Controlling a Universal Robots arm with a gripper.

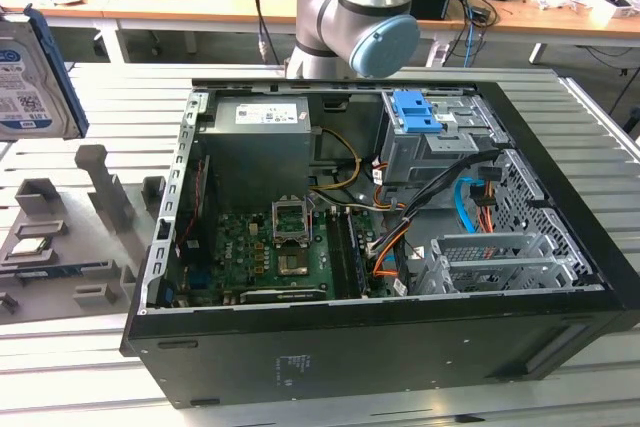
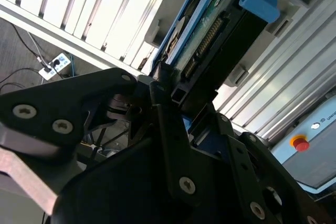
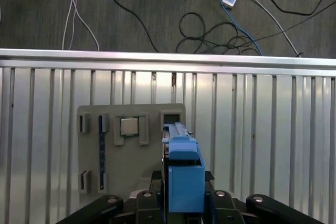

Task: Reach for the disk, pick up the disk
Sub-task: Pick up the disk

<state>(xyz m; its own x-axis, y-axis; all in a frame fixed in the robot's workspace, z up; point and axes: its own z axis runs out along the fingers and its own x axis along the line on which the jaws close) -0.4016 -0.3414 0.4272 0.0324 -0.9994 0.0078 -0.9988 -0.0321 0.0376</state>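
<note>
Gripper is clamped narrow on the disk, holding it upright on edge over the grey fixture tray at the exterior view's left, well apart from the open PC case. Disk looks stiff, fairly heavy and shock-sensitive, with bare circuit board and connector on 1 face, so the blue carrier rails are the safest hold. Tray posts and the small chip sit just below it.

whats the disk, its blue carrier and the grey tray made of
The disk: likely bare metal, dull silver sheen on its face. Blue carrier: seemingly moulded plastic, uniform saturated colour, soft gloss. Grey tray: probably matte plastic, flat even grey, no glints; unsure.
</note>
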